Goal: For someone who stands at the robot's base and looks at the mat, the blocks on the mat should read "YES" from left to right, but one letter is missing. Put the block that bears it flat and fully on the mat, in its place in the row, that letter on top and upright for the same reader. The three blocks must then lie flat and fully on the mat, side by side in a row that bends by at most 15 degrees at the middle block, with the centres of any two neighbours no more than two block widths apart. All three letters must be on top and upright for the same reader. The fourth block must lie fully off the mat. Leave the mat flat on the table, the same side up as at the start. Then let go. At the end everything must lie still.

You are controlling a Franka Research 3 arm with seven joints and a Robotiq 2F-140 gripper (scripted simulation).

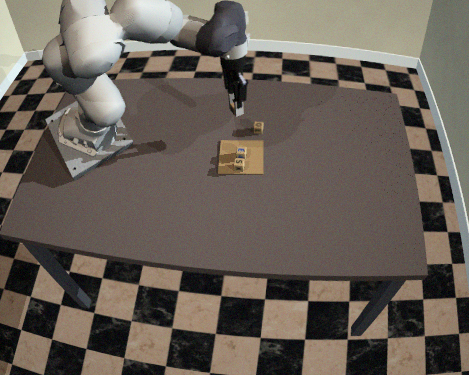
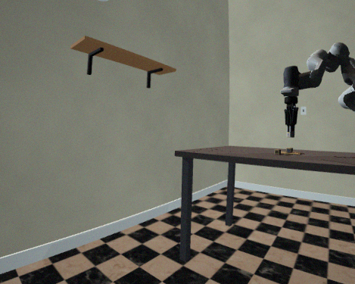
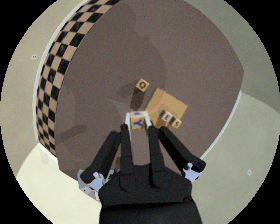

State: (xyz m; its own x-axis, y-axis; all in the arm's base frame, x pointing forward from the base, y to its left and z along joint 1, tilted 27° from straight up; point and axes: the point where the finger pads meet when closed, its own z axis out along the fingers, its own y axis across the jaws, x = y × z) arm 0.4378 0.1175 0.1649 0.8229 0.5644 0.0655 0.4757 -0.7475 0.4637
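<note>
My gripper (image 1: 237, 109) (image 2: 291, 134) (image 3: 137, 117) is shut on a wooden block with a blue Y (image 3: 138, 121). It holds the block well above the table, beside the mat on the reader's left; the Y faces up and looks roughly upright in the wrist view. The tan mat (image 1: 254, 167) (image 3: 160, 97) lies flat. On it the E block (image 1: 241, 152) (image 3: 166, 116) and the S block (image 1: 239, 164) (image 3: 175, 122) stand side by side, E left of S for the reader at the base. The O block (image 1: 258, 127) (image 3: 142, 85) lies off the mat.
The brown table (image 1: 309, 215) (image 2: 253, 159) carries the mat and the O block. The robot base (image 1: 89, 135) stands at its left end in the top view. Bare mat shows on the reader's left of the E block. A wall shelf (image 2: 124, 57) is far from the arm.
</note>
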